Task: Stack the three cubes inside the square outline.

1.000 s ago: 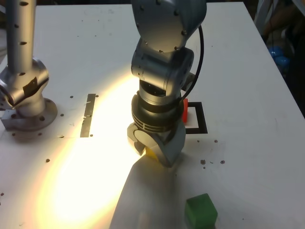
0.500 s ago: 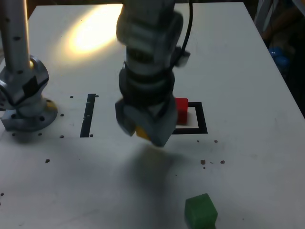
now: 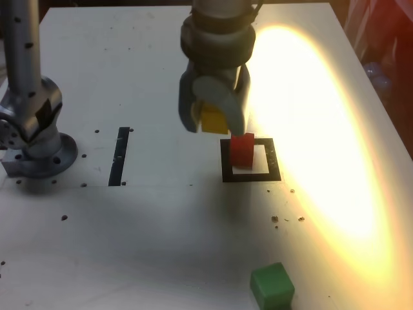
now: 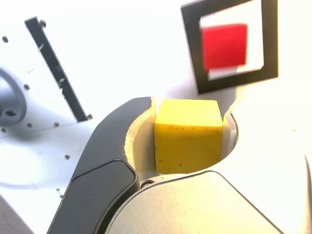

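Yellow cube aloft, red one waiting in the frame

The white table [image 3: 161, 258] lies under a hard patch of light that washes out its right side in the exterior view, with screw holes dotted about and a strip of black tape [image 3: 119, 156] over to the left. Above it the gripper [image 3: 213, 116] has its jaws closed on the yellow cube [image 3: 215, 121], one on either side, and holds it clear of the surface.

I'd guess the cube is light and stiff, not fragile, perhaps a little slippery on its flat faces. Two opposite sides, gripped squarely around the middle, look the right place to take it, leaving the underside free for stacking.

It is plain matt yellow, with darker, scuffed marks along one edge. The red cube [image 3: 242, 151] sits inside the square outline [image 3: 274, 159], toward its left side in the exterior view, with white showing beside it. The green cube [image 3: 272, 286] stands alone on the near part of the table, right of the middle, well apart from the outline.
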`<state>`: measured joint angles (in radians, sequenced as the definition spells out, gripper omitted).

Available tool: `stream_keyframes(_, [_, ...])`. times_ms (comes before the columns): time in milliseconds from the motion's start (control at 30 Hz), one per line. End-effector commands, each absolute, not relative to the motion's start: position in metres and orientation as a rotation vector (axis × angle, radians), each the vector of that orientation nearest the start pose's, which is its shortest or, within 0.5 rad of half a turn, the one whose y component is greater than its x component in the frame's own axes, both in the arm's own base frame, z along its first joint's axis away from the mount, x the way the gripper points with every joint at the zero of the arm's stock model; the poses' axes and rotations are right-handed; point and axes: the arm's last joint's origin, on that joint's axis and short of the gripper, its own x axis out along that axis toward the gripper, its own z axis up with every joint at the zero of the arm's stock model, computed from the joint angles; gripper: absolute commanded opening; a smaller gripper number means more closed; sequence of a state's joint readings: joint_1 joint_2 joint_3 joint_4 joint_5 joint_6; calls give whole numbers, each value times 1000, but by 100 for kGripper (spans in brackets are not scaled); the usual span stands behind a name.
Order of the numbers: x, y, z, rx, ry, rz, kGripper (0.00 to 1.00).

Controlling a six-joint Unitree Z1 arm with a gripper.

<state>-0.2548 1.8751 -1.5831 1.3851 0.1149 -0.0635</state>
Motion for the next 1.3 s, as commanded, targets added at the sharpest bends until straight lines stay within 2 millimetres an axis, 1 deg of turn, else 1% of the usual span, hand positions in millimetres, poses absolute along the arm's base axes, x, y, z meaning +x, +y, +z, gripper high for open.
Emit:
stream_keyframes(0, [316, -68, 310, 259, 1643, -44, 20])
stream_keyframes(67, [322, -60, 306, 259, 1648, -35, 20])
stream_keyframes(167, [330, -50, 293, 257, 1669, -30, 20])
stream_keyframes(233, [334, -46, 283, 253, 1681, -33, 20])
stream_keyframes(600, [349, -47, 250, 233, 1683, -42, 21])
stream_keyframes(700, [350, -45, 248, 227, 1680, -38, 22])
stream_keyframes(967, [351, -41, 251, 230, 1665, -24, 23])
stream_keyframes(1133, [350, -39, 253, 237, 1661, -13, 27])
stream_keyframes(1267, [350, -39, 255, 239, 1659, -14, 33])
